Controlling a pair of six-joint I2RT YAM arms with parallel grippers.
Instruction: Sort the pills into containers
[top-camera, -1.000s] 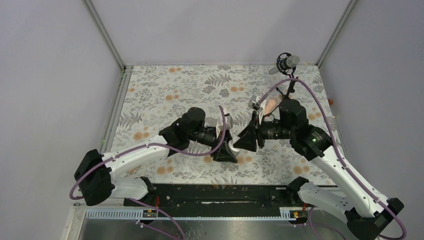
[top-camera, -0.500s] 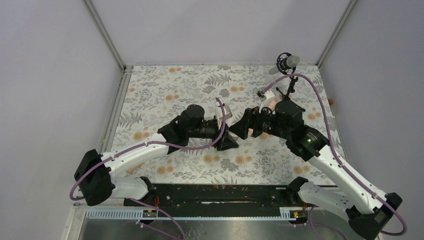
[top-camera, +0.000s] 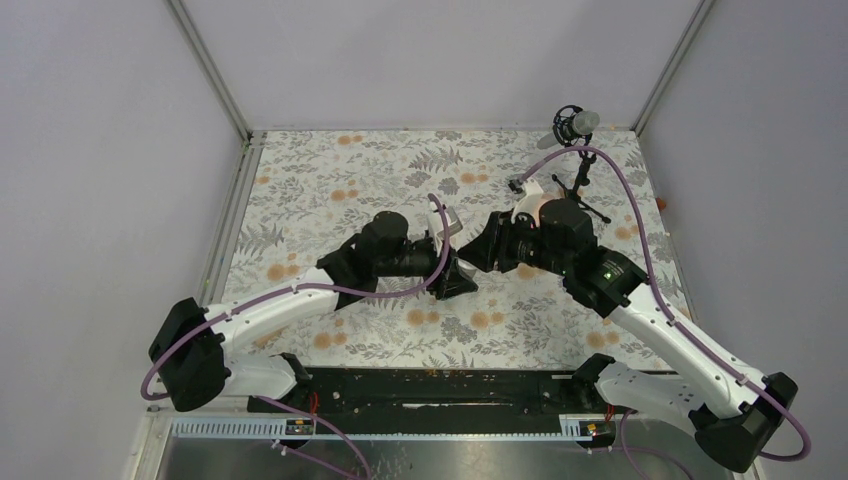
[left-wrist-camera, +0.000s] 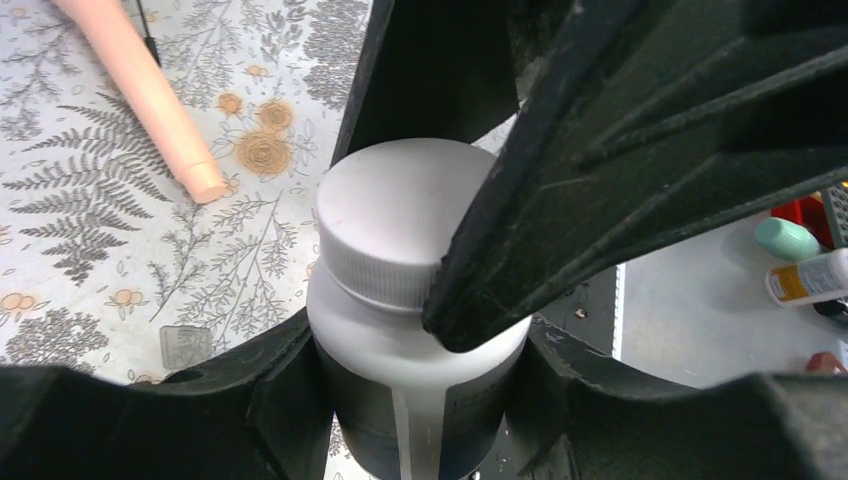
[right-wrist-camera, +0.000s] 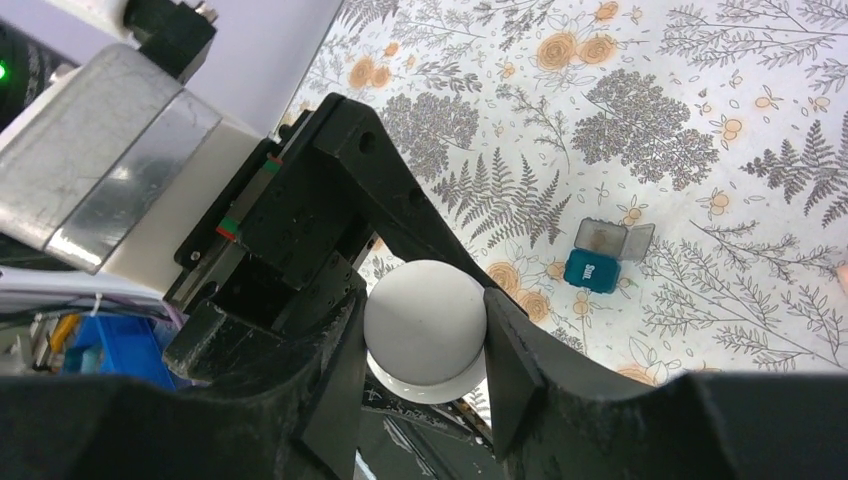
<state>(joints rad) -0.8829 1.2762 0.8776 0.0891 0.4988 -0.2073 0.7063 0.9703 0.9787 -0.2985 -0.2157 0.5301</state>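
The first risk sits with the left hand (left-wrist-camera: 420, 392). It is clenched on the lower body of the white pill bottle (left-wrist-camera: 400, 345), its two fingers pressing the dark label from either side. If that grip is light, a twist on the cap would likely spin the whole bottle instead of loosening the thread. The bottle appears to be held off the bench (top-camera: 330, 190), so a slip would drop it. With the cap partly off, whatever is inside could scatter over the busy floral pattern, where pills would be hard to find. The right hand (right-wrist-camera: 425, 335) is closed around the white cap (right-wrist-camera: 424, 318), one finger on each side. Its hold seems to take only the ribbed rim, so the fingers could skate round without turning it. The two hands are packed tight together, and any misalignment between them could bind the thread or knock them against each other.

The bottle lies between the two hands near the middle of the bench, with its body in the left hand and its cap inside the right hand. The small teal box (right-wrist-camera: 597, 256) lies on the bench with its clear lid open, apart from both hands and held by neither. The overhead view does not show which side it is on. A peach-coloured rod (left-wrist-camera: 140, 95) lies on the bench beyond the bottle. The black microphone (top-camera: 574, 124) stands at the far right. No pills can be made out.
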